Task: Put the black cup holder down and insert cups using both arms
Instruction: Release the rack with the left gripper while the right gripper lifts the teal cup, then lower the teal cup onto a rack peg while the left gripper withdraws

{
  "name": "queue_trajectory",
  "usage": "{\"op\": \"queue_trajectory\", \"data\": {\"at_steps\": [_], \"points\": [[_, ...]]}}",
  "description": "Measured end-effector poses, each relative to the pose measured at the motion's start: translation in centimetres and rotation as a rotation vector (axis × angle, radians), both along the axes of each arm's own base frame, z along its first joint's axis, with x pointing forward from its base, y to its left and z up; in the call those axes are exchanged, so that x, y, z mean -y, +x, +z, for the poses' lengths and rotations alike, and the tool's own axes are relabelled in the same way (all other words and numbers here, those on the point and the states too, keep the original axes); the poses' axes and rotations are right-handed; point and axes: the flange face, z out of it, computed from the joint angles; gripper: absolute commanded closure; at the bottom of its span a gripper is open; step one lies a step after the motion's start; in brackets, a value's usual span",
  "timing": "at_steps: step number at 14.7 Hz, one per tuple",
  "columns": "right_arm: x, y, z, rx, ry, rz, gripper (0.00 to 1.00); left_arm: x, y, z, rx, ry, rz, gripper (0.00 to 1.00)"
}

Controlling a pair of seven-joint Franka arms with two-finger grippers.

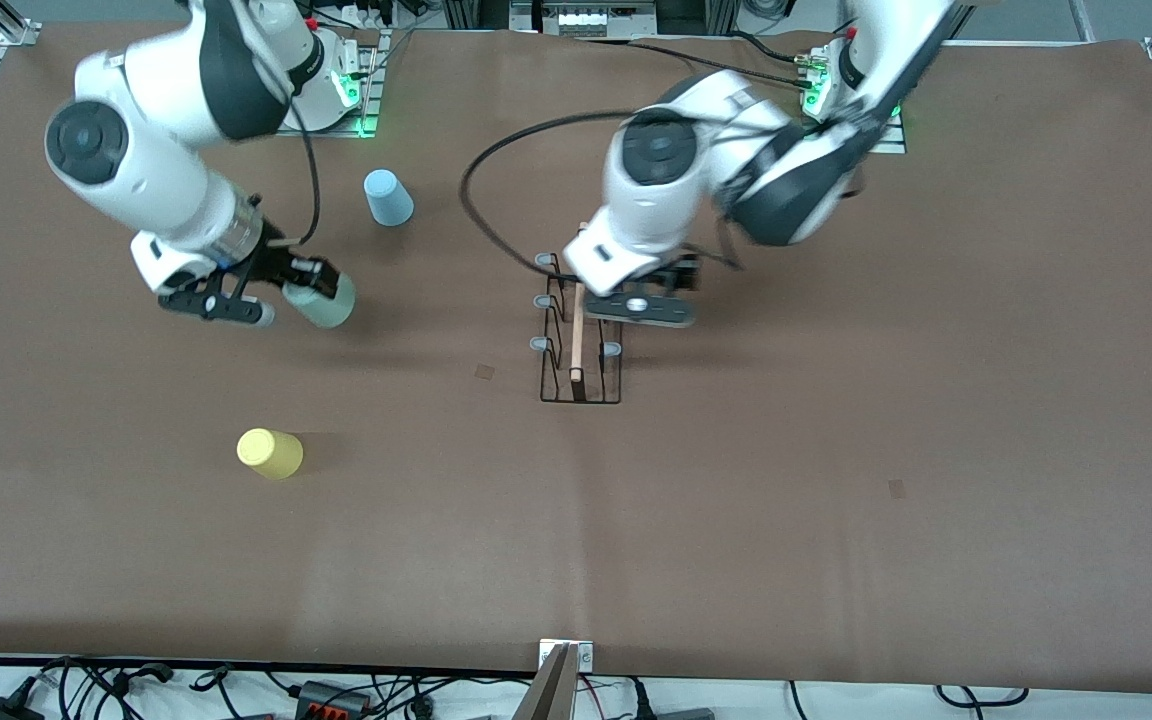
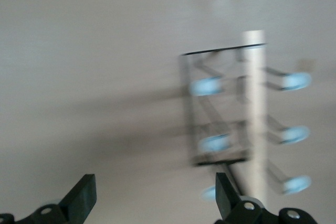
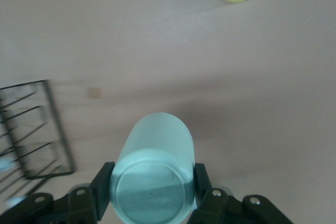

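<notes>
The black cup holder (image 1: pixel 579 340) stands mid-table, a stiff, light wire rack with grey-tipped pegs, best taken by its wooden rod handle (image 1: pixel 576 330); the left gripper (image 1: pixel 639 305) hangs over it, jaws spread wide and empty; the right gripper (image 1: pixel 281 290) clamps the pale green cup (image 1: pixel 321 300), thin, light, probably slippery plastic, gripped across its sides; the light blue cup (image 1: pixel 388 197) and yellow cup (image 1: pixel 270 453) wait on the table toward the right arm's end.

High front camera over the whole table (image 1: pixel 836 500); close wrist cameras downward (both on the rack (image 1: pixel 576 340)).
</notes>
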Motion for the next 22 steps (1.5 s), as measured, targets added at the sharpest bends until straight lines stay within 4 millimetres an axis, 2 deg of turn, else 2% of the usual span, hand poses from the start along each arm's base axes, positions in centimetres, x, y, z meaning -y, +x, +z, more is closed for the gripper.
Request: {"op": "queue_trajectory", "data": {"at_steps": [2,4,5,6,8,10,11,14,16,18,22], "points": [[-6.3,-2.5,1.9,0.008,0.010,-0.074,0.76,-6.9,2.2,2.8,-0.033,0.046,-0.020,0.00],[-12.5,-5.7,2.1,0.017,0.021,-0.137,0.76,-14.6,4.8,4.4,-0.055,0.051,-0.031,0.00],[-14.8,-7.1,2.0,0.018,0.027,-0.159,0.76,-18.5,6.0,5.0,-0.060,0.043,-0.039,0.00],[-16.5,-8.2,1.8,0.016,0.032,-0.175,0.76,-22.4,7.0,5.4,-0.062,0.033,-0.048,0.00],[-18.3,-9.3,1.3,0.018,0.043,-0.203,0.76,-29.4,8.2,6.5,-0.057,0.013,-0.079,0.00],[-19.3,-9.4,0.0,0.024,0.055,-0.224,0.76,-34.9,8.4,7.9,-0.045,-0.010,-0.112,0.00],[-19.8,-9.4,-1.0,0.031,0.048,-0.213,0.76,-36.8,8.1,8.9,-0.034,-0.045,-0.112,0.00],[-21.2,-9.1,-4.4,0.066,0.010,-0.212,0.76,-39.9,6.3,13.0,0.015,-0.095,-0.056,0.00],[-22.3,-9.1,-5.9,0.070,0.026,-0.220,0.76,-40.2,4.8,15.2,0.024,-0.076,-0.036,0.00],[-23.3,-9.7,-6.7,0.065,0.029,-0.225,0.76,-40.0,3.3,16.4,0.032,-0.055,-0.027,0.00],[-24.5,-10.9,-6.7,0.070,0.032,-0.220,0.76,-40.3,1.1,17.6,0.062,-0.055,-0.008,0.00]]}}
